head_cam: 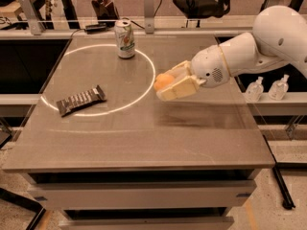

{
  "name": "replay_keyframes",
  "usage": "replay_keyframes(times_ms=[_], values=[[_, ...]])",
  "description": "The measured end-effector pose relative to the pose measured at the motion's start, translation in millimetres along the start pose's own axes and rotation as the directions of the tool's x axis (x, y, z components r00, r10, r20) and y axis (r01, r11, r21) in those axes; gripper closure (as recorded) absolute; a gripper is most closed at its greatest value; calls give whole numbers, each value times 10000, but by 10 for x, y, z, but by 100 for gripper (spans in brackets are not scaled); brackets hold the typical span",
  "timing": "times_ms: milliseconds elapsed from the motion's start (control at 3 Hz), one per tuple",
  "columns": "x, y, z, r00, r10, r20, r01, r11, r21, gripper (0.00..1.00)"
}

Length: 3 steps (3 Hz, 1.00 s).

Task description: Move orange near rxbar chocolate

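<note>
The orange (pixel 164 81) is a small round fruit held between the pale fingers of my gripper (pixel 171 84), which is shut on it above the table, right of centre. The white arm reaches in from the right. The rxbar chocolate (pixel 80 99) lies flat in its dark striped wrapper on the left part of the table, inside the white circle line, well to the left of the gripper.
A green-and-white soda can (pixel 124 39) stands upright at the back of the grey table (pixel 144 138). Two small clear bottles (pixel 266 88) stand on a ledge to the right, off the table. Chairs and clutter lie beyond the far edge.
</note>
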<state>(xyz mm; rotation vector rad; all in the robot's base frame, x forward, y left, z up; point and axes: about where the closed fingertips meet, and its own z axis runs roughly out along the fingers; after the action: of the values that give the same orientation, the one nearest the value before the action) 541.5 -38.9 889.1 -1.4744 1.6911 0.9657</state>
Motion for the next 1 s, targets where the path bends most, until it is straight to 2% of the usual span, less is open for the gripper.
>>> replay_keyframes(times_ms=[667, 1000], values=[[33, -61, 405, 9999, 104, 50, -105, 9998, 139, 100], [-19, -118, 701, 9994, 246, 234, -242, 9995, -183, 100]])
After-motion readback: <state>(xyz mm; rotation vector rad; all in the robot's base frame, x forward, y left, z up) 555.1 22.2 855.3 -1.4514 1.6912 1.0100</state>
